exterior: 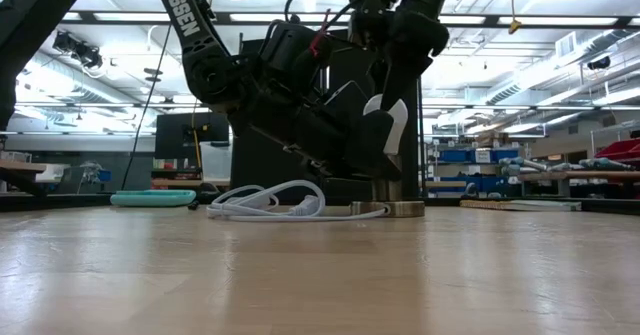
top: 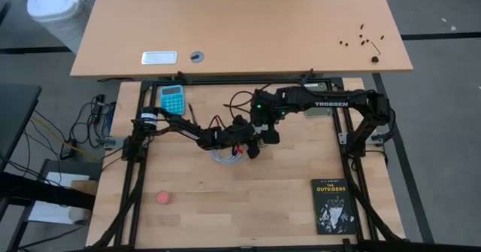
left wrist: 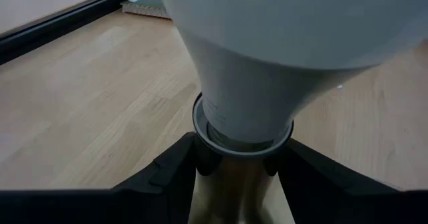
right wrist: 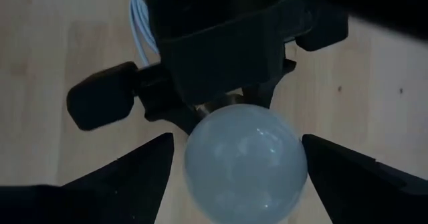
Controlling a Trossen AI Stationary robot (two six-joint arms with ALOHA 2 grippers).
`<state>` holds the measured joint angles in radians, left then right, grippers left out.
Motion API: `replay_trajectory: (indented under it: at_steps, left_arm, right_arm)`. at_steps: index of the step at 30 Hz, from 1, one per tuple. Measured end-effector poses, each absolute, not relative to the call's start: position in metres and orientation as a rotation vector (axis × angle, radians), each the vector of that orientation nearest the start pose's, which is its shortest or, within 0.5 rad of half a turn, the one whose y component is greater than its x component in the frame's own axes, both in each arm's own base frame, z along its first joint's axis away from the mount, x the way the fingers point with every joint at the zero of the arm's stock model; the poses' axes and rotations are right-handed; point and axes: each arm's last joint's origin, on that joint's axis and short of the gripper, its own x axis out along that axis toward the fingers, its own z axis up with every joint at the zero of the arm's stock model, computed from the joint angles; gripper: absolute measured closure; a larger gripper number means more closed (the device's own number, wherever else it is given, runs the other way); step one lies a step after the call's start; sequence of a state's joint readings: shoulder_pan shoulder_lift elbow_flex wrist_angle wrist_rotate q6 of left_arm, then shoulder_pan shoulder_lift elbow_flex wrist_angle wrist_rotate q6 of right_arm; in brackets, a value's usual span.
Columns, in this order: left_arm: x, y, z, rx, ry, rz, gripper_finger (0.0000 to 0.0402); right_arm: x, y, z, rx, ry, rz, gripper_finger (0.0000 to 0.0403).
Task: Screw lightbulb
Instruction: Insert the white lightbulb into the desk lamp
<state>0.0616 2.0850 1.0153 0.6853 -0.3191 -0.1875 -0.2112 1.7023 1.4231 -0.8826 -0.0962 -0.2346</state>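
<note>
lightbulb (right wrist: 245, 162) | between right gripper (right wrist: 234, 167) fingers (untouched, open)

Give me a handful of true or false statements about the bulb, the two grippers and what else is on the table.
1. The left gripper is clamped on the socket under the lightbulb. True.
2. The right gripper is shut on the bulb. False: its fingers stand apart on either side.
3. A black book lies on the table. True.
4. The white cord hangs off the table. False: it lies coiled on it.
</note>
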Motion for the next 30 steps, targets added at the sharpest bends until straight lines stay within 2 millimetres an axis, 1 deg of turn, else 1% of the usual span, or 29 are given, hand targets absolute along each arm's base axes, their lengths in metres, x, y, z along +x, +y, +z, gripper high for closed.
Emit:
replay_trajectory:
  at_steps: [5,10,14,17,19,22,24,27,30]
  left_arm:
    - [0.407,0.034,0.112,-0.134,0.348,0.411,0.0208]
    - [0.407,0.033,0.111,-0.133,0.349,0.409,0.0208]
    - [0.407,0.033,0.111,-0.133,0.35,0.409,0.0208]
    - [0.407,0.033,0.111,-0.133,0.35,0.409,0.0208]
    - [0.407,0.033,0.111,-0.132,0.35,0.409,0.0208]
    - [0.407,0.033,0.111,-0.132,0.351,0.409,0.0208]
    - [0.407,0.033,0.111,-0.132,0.351,0.409,0.0208]
    - [0.407,0.033,0.111,-0.132,0.351,0.409,0.0208]
    - [0.407,0.033,0.111,-0.132,0.351,0.409,0.0208]
  right_arm:
    - [0.338,-0.076,0.268,0.072,1.122,0.038,0.0052]
    - [0.338,-0.077,0.274,0.087,1.105,0.037,0.0028]
    - [0.34,-0.078,0.287,0.069,1.081,0.008,0.0015]
    - [0.341,-0.082,0.304,0.045,1.055,-0.016,0.0014]
    - [0.341,-0.083,0.31,0.032,1.05,-0.013,0.0016]
    - [0.337,-0.082,0.309,0.017,1.085,0.004,0.0022]
    - [0.335,-0.078,0.305,-0.008,1.126,0.031,0.0026]
    - [0.335,-0.07,0.296,-0.088,1.179,0.056,0.0027]
    - [0.337,-0.061,0.293,-0.187,1.183,0.09,0.0026]
